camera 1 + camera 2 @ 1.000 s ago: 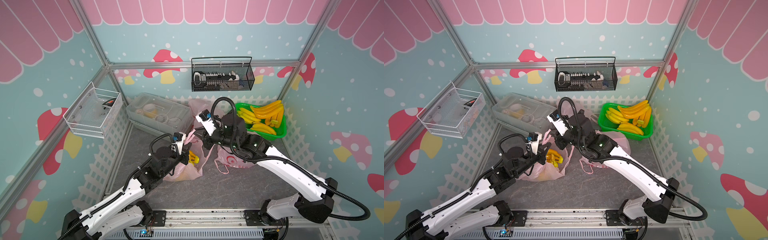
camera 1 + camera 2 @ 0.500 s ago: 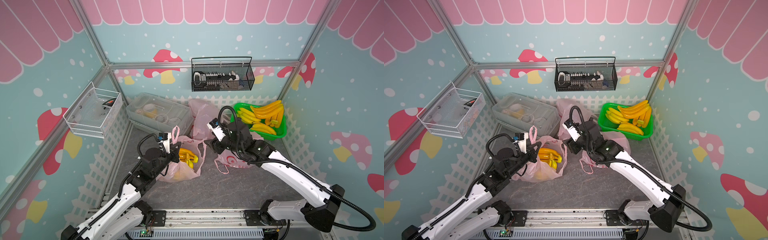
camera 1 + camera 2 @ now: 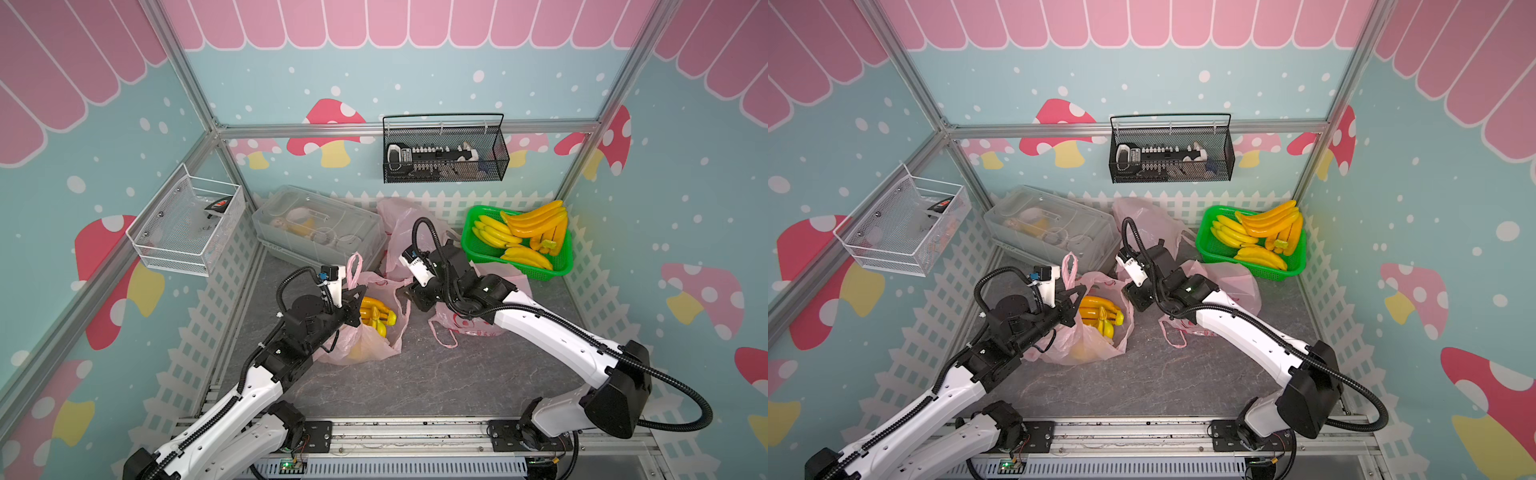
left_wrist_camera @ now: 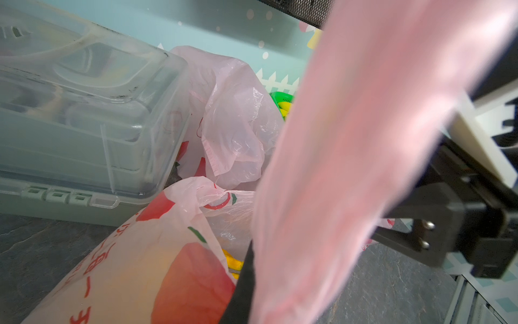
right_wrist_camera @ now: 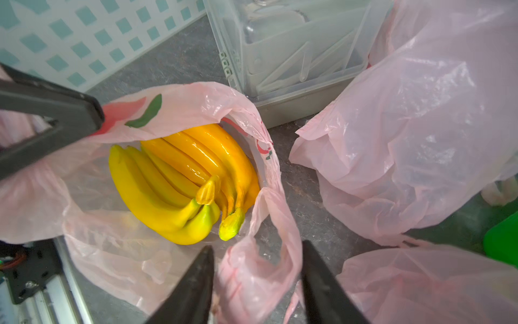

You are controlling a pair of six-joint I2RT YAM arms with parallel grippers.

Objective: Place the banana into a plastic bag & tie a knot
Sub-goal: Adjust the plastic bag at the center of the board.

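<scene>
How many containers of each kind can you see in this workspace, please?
Pink plastic bags: 3
Wall-mounted wire baskets: 2
Green basket: 1
Clear plastic box: 1
Total: 7

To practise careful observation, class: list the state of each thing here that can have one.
plastic bag: mouth open, not knotted.
bananas: inside the bag.
left gripper: shut on the bag's handle.
right gripper: open, astride the bag's rim.
clear storage box: lid on.
green basket: holds more bananas.
</scene>
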